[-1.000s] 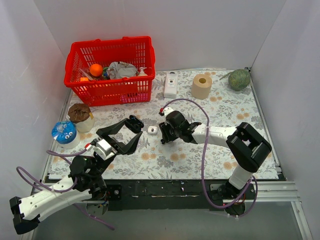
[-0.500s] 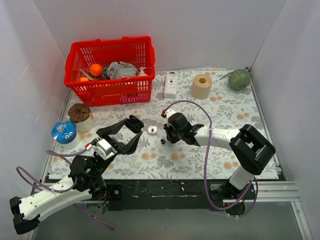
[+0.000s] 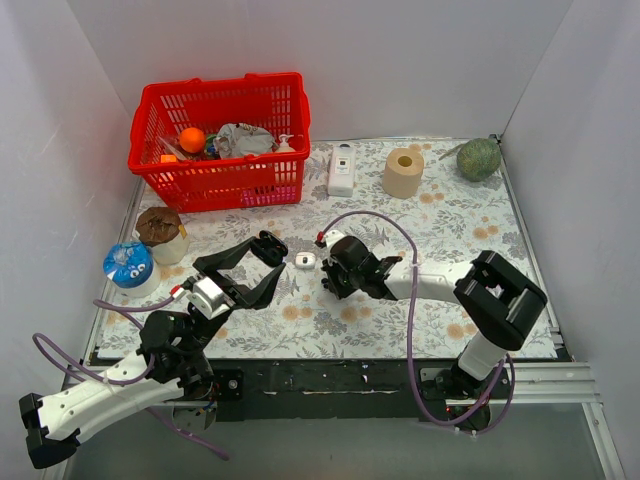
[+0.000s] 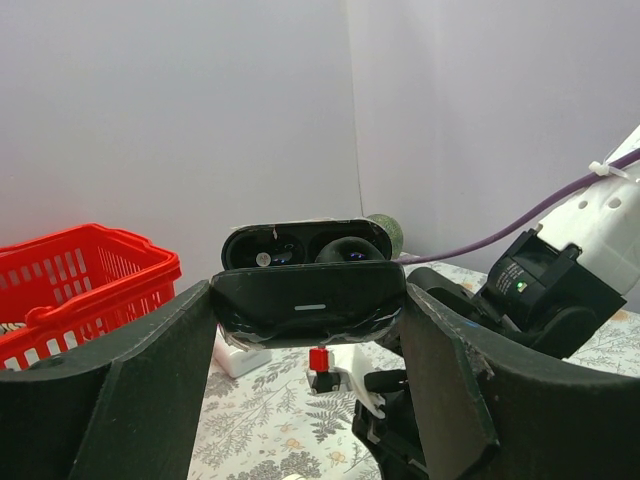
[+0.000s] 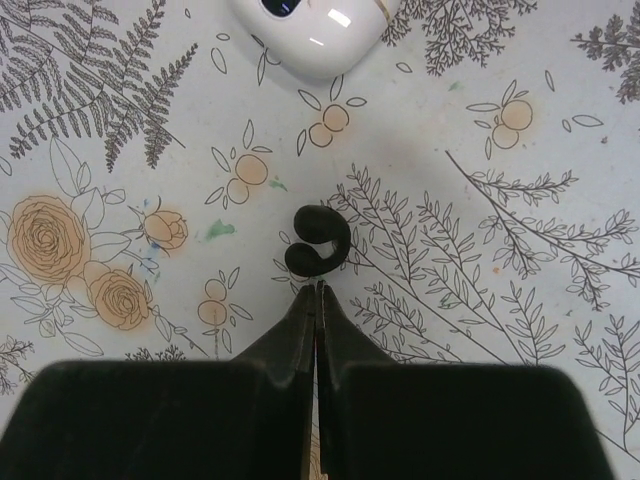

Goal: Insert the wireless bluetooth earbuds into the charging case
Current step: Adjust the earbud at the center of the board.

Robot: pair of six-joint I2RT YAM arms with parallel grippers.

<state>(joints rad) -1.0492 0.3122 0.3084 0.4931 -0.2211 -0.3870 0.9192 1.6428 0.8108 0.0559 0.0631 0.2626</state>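
Observation:
My left gripper (image 3: 268, 262) (image 4: 308, 300) is shut on the black charging case (image 3: 270, 244) (image 4: 300, 325) and holds it above the cloth. The lid (image 4: 305, 245) stands open, showing two sockets. A black earbud (image 5: 318, 240), curled like a comma, lies on the flowered cloth. My right gripper (image 3: 327, 282) (image 5: 318, 288) is shut with nothing in it. Its tips rest just behind that earbud, at or nearly at its edge. A white rounded earbud-like piece (image 3: 305, 260) (image 5: 315, 28) lies a little farther on, between the two grippers.
A red basket (image 3: 290, 95) with loose items stands at the back left. A white bottle (image 3: 342, 170), a paper roll (image 3: 404, 172) and a green melon (image 3: 478, 158) line the back. A brown-lidded cup (image 3: 162, 232) and a blue object (image 3: 128, 265) sit at the left edge.
My right gripper's jaws have gone from open to shut, and the wrist has shifted slightly toward the near left, over the black earbud. The left arm and the case have not moved.

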